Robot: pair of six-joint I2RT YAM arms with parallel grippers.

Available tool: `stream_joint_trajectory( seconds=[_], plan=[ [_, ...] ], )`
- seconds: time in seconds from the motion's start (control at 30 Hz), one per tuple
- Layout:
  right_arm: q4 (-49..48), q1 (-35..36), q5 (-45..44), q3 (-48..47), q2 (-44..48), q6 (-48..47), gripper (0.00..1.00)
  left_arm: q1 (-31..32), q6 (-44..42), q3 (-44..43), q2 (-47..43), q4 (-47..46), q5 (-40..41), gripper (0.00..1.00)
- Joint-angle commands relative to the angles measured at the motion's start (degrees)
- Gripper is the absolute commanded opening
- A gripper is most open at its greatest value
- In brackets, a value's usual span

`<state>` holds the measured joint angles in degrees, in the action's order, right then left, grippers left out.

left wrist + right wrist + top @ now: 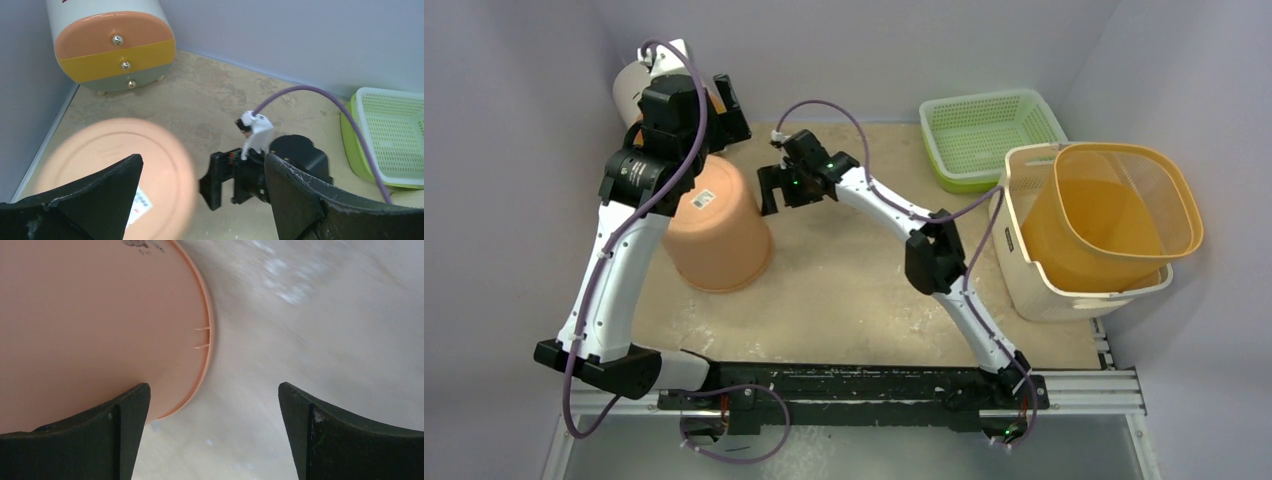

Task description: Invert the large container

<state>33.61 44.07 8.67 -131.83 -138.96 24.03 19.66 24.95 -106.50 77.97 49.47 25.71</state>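
Note:
A cream tub with slotted upper sides stands upright at the right of the table with a tall yellow-orange bin (1114,215) set inside it. Neither gripper is near it. My right gripper (776,190) (214,387) is open and empty, just right of the large container, an upside-down peach bucket (716,225) (100,315), its left finger close beside the bucket's rim. Open as well, my left gripper (729,115) (202,160) hangs above and behind that bucket (115,165), holding nothing.
A green perforated basket (989,135) (395,135) sits at the back right, behind the cream tub. A small white drawer unit (634,90) (115,50) with orange, yellow and grey drawers lies in the back left corner. Walls close the table on three sides.

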Motion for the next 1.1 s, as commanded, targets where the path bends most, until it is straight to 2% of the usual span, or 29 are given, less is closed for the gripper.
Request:
stream_joint_trajectory(
  seconds=[0.0,0.1,0.2,0.37,0.5,0.63,0.8,0.93,1.07],
  plan=[
    [2.09,3.71,12.68,-14.47,-7.24,3.93,1.0,0.23,0.43,1.24,-2.09,-1.72,-1.57,0.89],
    [-4.86,4.0,14.46,-4.15,-1.84,6.69,1.0,0.25,0.72,4.8,-3.0,-2.75,-3.3,0.89],
    [-9.5,2.57,9.05,7.52,6.41,7.03,1.0,0.27,1.12,10.4,-4.14,-5.16,-8.17,0.87],
    [-8.42,-3.87,0.28,18.14,15.3,8.77,1.0,0.27,2.3,18.78,-6.03,-6.29,-12.59,0.84],
    [-9.29,-9.95,-4.36,28.97,23.18,9.59,1.0,0.21,3.23,26.5,-8.28,-6.13,-16.01,0.84],
    [-9.15,-13.85,-8.1,35.89,29.34,7.83,1.0,0.36,3.78,33.94,-9.95,-6.44,-18.1,0.84],
    [-9.36,-15.71,-9.11,41.47,33.06,7.07,1.0,0.3,3.81,42.11,-11.28,-8.5,-13.23,0.84],
    [-9.07,-15.79,-8.67,42.13,34.13,6.25,1.0,0.32,2.41,46.61,-10.12,-11.9,-3.71,0.84],
    [-7.01,-15.8,-10.38,39.43,35.12,3.59,1.0,-0.47,0.06,46.72,-6.63,-14.99,6.15,0.87]
  ],
)
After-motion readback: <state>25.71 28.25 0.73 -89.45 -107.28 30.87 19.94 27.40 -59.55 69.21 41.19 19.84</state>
